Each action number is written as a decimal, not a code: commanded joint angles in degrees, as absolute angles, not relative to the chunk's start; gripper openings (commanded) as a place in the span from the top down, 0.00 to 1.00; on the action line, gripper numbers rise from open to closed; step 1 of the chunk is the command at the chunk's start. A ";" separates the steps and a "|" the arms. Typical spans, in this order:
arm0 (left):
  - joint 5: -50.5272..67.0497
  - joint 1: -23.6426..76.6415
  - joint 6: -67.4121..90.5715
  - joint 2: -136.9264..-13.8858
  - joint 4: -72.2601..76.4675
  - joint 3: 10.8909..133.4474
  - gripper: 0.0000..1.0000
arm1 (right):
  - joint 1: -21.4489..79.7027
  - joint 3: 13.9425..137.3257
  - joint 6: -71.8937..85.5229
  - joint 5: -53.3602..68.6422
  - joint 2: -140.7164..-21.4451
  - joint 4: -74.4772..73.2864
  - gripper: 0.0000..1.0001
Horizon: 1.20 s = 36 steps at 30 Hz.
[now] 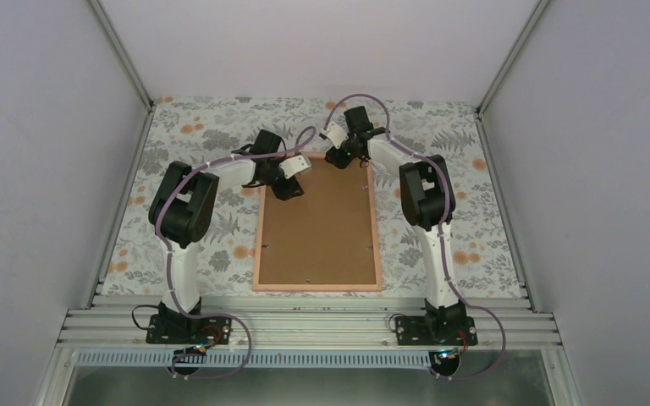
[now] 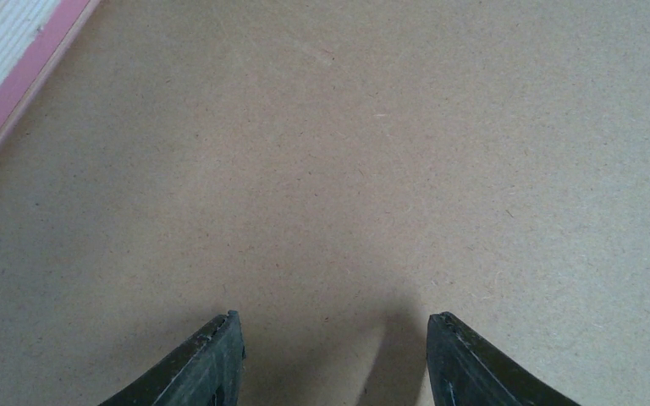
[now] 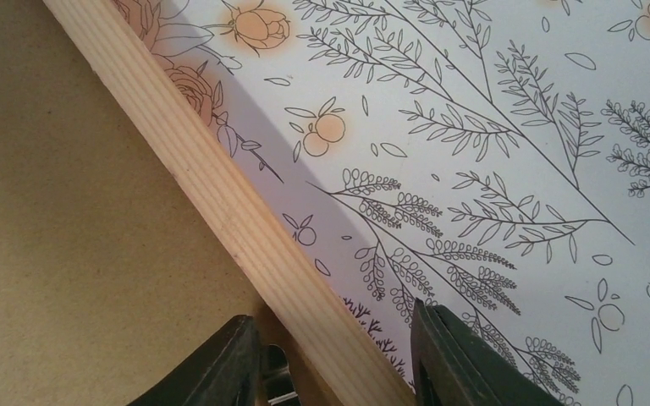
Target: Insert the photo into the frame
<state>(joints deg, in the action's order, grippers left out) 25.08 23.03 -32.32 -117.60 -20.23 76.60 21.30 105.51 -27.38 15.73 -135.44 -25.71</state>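
The frame [image 1: 317,288] lies flat on the table with a plain brown backing board [image 1: 317,228] filling it. The photo is hidden. My left gripper [image 1: 286,190] hovers over the board near the frame's far left corner. In the left wrist view it [image 2: 335,326] is open above bare board [image 2: 347,152], with the pink frame rail [image 2: 17,85] at the upper left. My right gripper [image 1: 338,156] is at the frame's far rail, just right of its middle. In the right wrist view it [image 3: 332,311] is open and straddles the wooden rail [image 3: 216,194], one finger over the board [image 3: 68,211], the other over the cloth.
A floral tablecloth [image 3: 474,169] covers the table around the frame. A small metal tab [image 3: 279,372] shows beside the rail by my right gripper's inner finger. White walls close in the table at the left, right and back.
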 commanded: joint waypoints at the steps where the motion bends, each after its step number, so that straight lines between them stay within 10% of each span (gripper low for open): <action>1: 25.22 23.64 -32.26 -119.70 -21.80 76.55 0.46 | 19.71 105.38 -27.24 9.21 -138.74 -28.62 0.56; 15: 25.49 23.72 -31.90 -119.64 -21.64 76.67 0.46 | 19.69 106.77 -30.35 16.27 -137.52 -34.88 0.39; 36: 25.40 23.82 -31.78 -120.36 -22.10 77.62 0.46 | 19.69 110.04 -23.12 8.78 -140.87 -34.92 0.64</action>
